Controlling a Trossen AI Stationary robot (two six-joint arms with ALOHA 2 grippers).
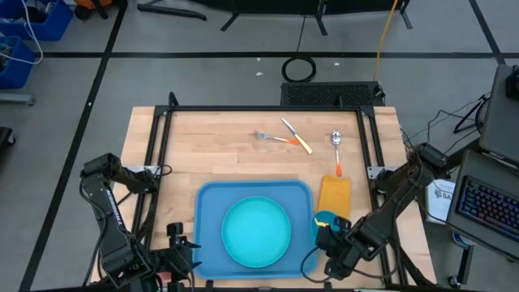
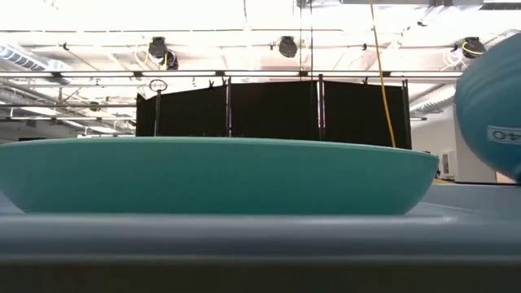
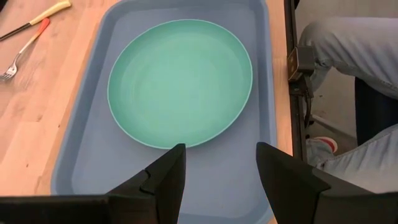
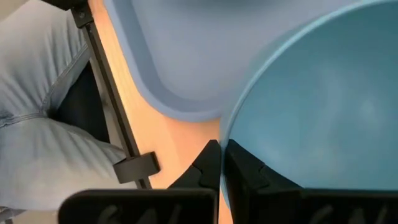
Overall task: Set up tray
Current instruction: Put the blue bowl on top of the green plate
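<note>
The light-blue tray (image 1: 212, 203) lies at the table's near middle, and a round turquoise plate (image 1: 256, 233) rests flat in it. The plate (image 2: 212, 175) fills the low view. My right gripper (image 1: 329, 236) is at the tray's near right corner, shut on a blue bowl (image 1: 324, 220), whose outer wall (image 2: 492, 102) shows at the low view's right. My left gripper (image 1: 183, 256) hangs open off the tray's near left corner, touching nothing; its fingers (image 3: 221, 149) point across the tray (image 3: 81, 162) toward the plate (image 3: 180, 81). My right gripper (image 4: 222, 149) pinches the blue bowl's rim (image 4: 231, 134), one finger outside the wall and one inside the hollow. The bowl's inside (image 4: 323, 106) faces the wrist camera, beside the tray's corner (image 4: 186, 93). The bowl is held clear of the table.
A yellow-orange napkin (image 1: 333, 195) lies right of the tray. A fork (image 1: 270, 137), a knife (image 1: 297, 135) and a spoon (image 1: 336, 151) lie on the bare wood toward the far edge. A seated person's legs in jeans (image 3: 354, 43) (image 4: 43, 93) are at the near edge.
</note>
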